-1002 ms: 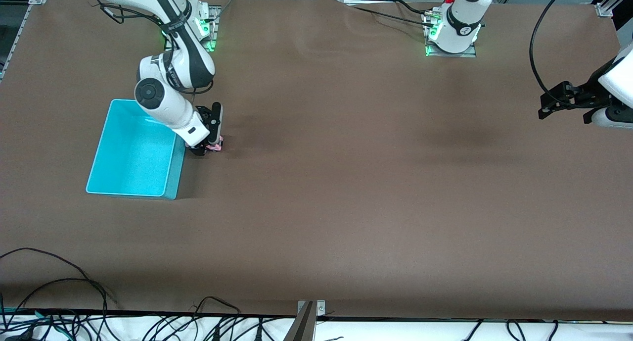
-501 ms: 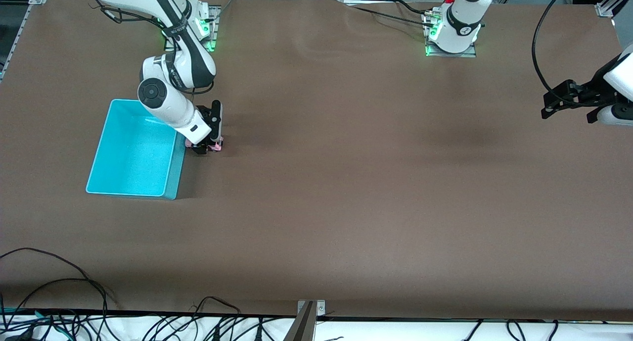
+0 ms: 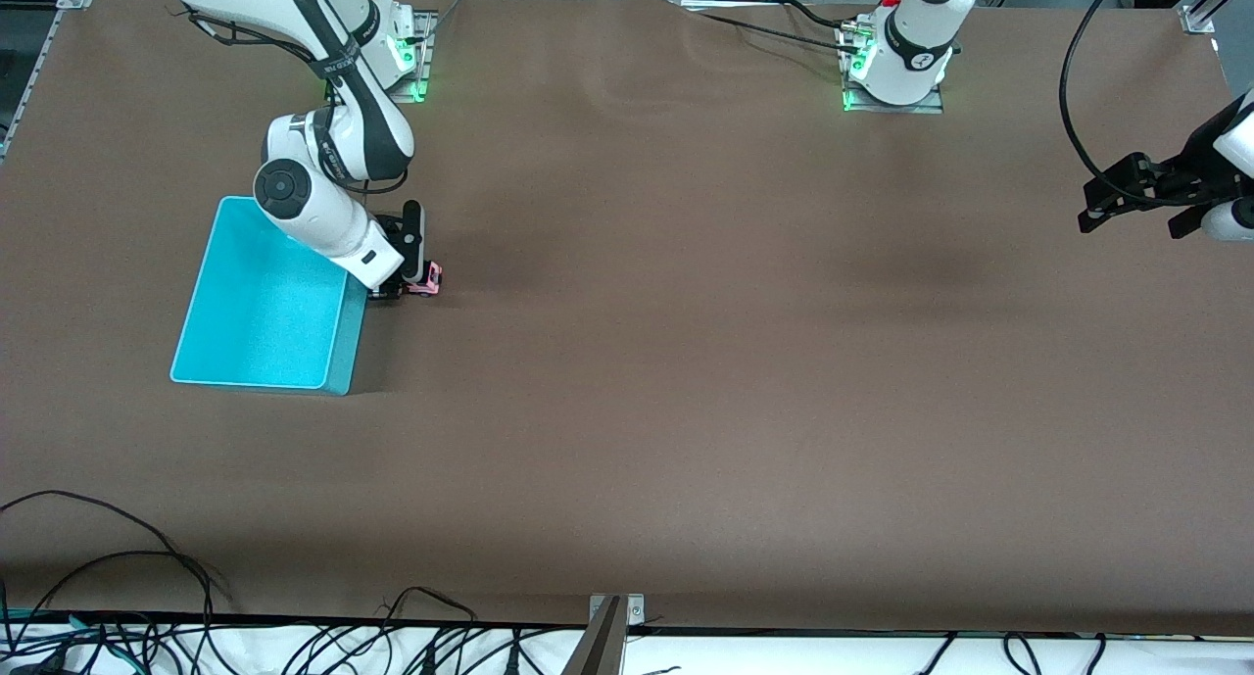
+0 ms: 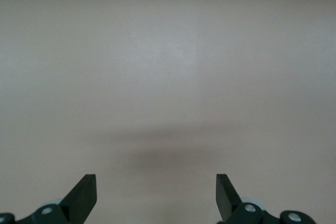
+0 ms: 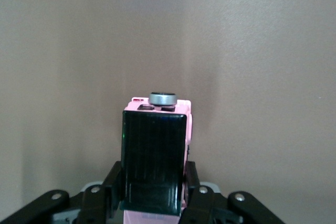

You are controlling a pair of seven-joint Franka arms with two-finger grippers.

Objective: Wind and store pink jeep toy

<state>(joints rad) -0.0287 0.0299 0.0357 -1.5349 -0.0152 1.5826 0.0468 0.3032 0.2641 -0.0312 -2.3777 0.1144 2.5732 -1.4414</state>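
Right gripper [image 3: 411, 285] down at the table [image 3: 686, 361], clamped on the pink jeep toy [image 3: 427, 281]; fingers [image 5: 191, 179] pressed against both sides of the toy, black roof up. Toy just beside the cyan bin [image 3: 263, 303], at the bin's edge toward the left arm's end of the table, apart from its wall. Bin open on top. Wide bare brown surface from the toy toward the left arm's end and nearer the front camera. Left gripper [image 4: 156, 198] waiting in the air over the table's edge at the left arm's end, jaws spread wide, holding nothing. Loose black cables [image 3: 147, 597] along the edge nearest the front camera.
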